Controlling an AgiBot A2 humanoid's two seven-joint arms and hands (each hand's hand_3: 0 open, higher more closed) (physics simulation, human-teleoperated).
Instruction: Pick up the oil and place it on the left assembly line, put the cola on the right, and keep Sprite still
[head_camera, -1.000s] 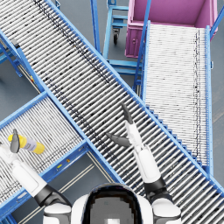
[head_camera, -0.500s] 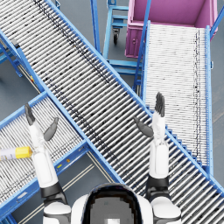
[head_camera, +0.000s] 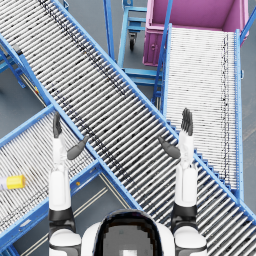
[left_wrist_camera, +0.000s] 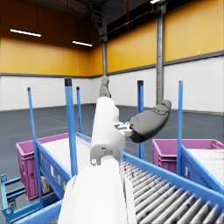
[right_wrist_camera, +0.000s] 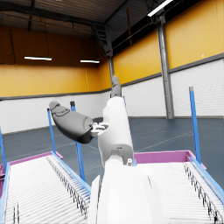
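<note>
warehouse hall, blue roller conveyors, magenta bins, yellow walls

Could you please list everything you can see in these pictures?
middle conveyor: one, grey rollers in a blue frame, running diagonally.
left conveyor: one, same colours, lower left.
right conveyor: one, same colours, upper right.
oil bottle: one, yellow and pale, lying on the left conveyor.
bins: two, pink, each at a conveyor's far end.
trolley: one, blue, on the floor beside a bin.
left hand: dark fingers spread, empty.
right hand: dark fingers spread, empty.
</note>
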